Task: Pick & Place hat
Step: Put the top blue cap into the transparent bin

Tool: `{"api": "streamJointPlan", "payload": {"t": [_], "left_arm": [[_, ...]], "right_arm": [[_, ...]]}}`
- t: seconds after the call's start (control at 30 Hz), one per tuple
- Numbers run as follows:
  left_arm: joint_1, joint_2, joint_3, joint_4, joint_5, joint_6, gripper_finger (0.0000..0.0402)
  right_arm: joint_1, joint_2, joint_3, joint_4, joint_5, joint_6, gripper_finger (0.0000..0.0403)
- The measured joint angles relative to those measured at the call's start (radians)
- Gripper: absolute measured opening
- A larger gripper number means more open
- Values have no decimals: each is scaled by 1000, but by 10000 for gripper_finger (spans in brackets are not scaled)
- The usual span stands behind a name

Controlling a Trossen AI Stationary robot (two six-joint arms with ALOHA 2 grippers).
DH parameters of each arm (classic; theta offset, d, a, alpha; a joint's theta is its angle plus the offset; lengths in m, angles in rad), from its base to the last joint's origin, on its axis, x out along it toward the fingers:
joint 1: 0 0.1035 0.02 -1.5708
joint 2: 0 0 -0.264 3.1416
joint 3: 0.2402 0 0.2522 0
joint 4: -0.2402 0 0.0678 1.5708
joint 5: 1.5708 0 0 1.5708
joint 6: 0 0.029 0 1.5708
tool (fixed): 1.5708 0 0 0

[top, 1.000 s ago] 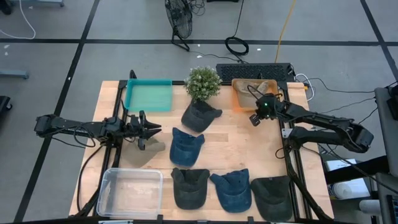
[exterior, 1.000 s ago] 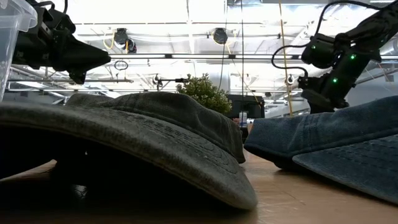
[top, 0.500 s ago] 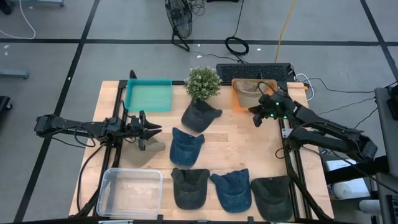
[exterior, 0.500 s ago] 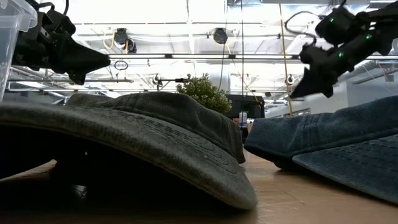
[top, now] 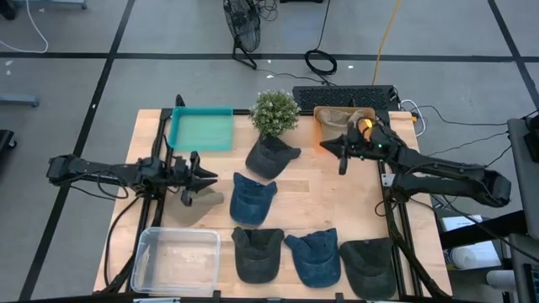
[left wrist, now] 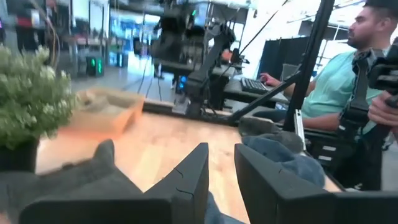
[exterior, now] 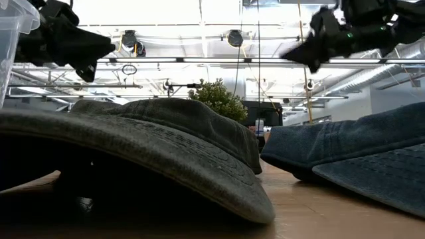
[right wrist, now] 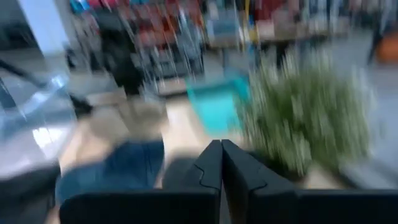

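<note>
Six hats lie on the bench (top: 320, 202), and a seventh already sits in the orange bin (top: 324, 135). The right jaws (top: 340, 159) are pressed together and empty, in the air just beside that bin; the nearest hat, the dark grey hat (top: 271, 156), lies forward of their tips near the plant (top: 274, 112). I would open them before going down, then take the crown. The left jaws (top: 202, 178) stand narrowly apart, hovering well above the tan hat (top: 199, 208), holding nothing.
</note>
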Motion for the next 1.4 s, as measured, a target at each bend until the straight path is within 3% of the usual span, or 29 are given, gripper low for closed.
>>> {"api": "streamJointPlan", "payload": {"t": [0.2,0.4,0.63,0.87,1.13,1.4], "left_arm": [[-1,80,144,-230,0,-36,88],[-49,218,343,-436,-4,41,88],[-163,452,600,-632,-177,112,88],[-190,655,805,-923,-189,109,88],[-178,880,879,-926,-181,117,96],[-100,1045,894,-913,-116,142,201]], "right_arm": [[58,99,0,258,1,-91,0],[96,167,0,272,1,-140,0],[98,175,0,275,2,-156,0],[98,157,0,282,0,-155,0],[98,150,0,335,-1,-153,0],[98,150,0,341,-1,-154,0]]}}
